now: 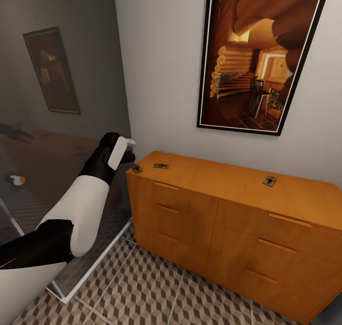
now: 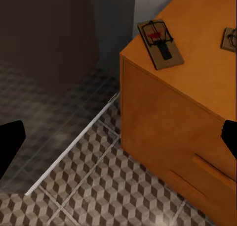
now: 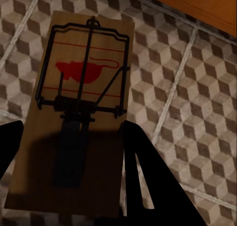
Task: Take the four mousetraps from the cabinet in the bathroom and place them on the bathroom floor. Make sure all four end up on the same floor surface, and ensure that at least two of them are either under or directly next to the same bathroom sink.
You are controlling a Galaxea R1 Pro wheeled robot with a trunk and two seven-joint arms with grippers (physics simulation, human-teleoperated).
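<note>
Mousetraps: three are seen lying flat on the cabinet (image 1: 228, 182) top: corner trap (image 1: 137, 169), second trap (image 1: 161, 165), far trap (image 1: 270, 181).
Held trap (image 3: 79, 112): clamped by the right gripper (image 3: 69, 186) above the bathroom floor (image 3: 197, 102).
Left gripper (image 2: 118, 137): fingers apart, nothing held, raised beside the cabinet corner.

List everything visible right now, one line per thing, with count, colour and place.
Flat tan wooden mousetraps: four; three on the cabinet top, one held in the right hand.
Low orange-brown wooden cabinet: one, against the white wall.
Cube-patterned bathroom floor tiles: brown, beige, white, in front of the cabinet.
Dark-framed log-cabin picture: one, on the wall above the cabinet.
Glass shower wall: one, left of the cabinet, reflecting the room.
Left hand: black and white, raised beside the cabinet's left corner.
Right hand: black, gripping a mousetrap above the floor.
</note>
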